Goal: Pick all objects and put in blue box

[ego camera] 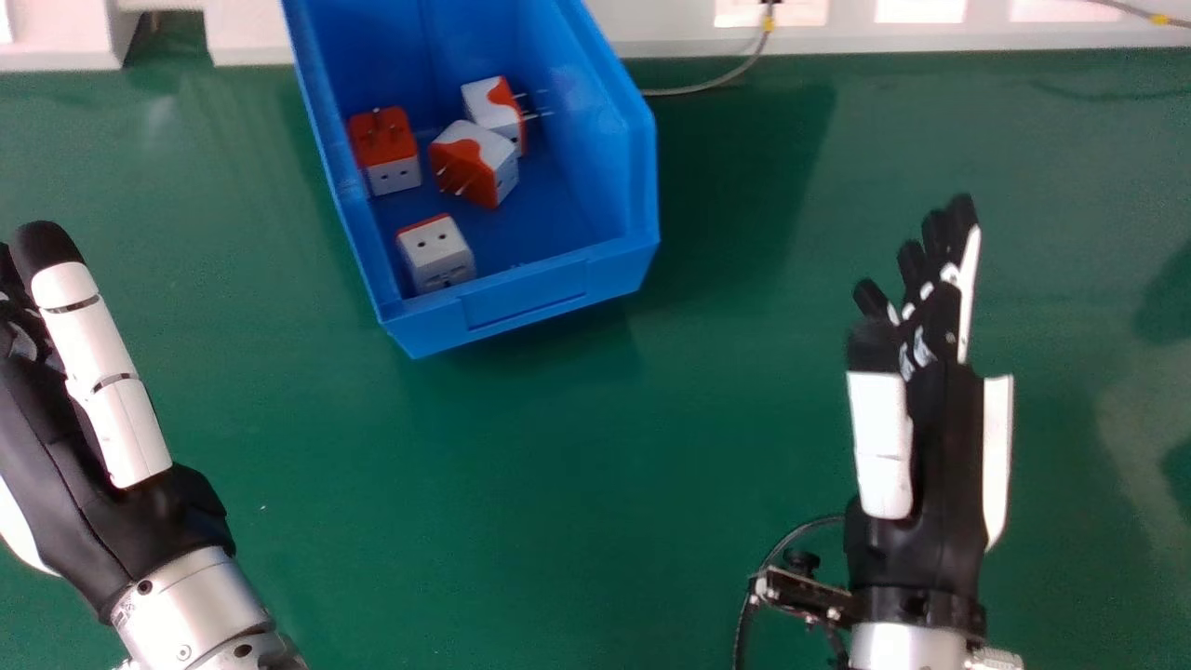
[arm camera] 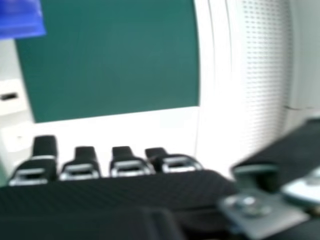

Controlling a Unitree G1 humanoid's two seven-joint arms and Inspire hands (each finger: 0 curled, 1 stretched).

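Observation:
In the head view, the blue box (ego camera: 526,307) stands on the green table and holds several white and orange plug adapters, among them one with its pins up (ego camera: 383,149) and a plain white-faced one (ego camera: 437,253) near the front wall. Left of the box is my left hand (ego camera: 56,447), open and empty. My right hand (ego camera: 940,428) is right of the box, its fingers extended and holding nothing. From the right hand view, the fingers of my right hand (arm camera: 127,162) are relaxed, and a corner of the blue box (arm camera: 20,20) shows.
The green table (ego camera: 558,502) spreads around the box. A white ledge (ego camera: 670,33) runs along the table's far side, with a thin cable (ego camera: 716,86) hanging onto the surface. A white perforated panel (arm camera: 265,60) stands beside the table in the right hand view.

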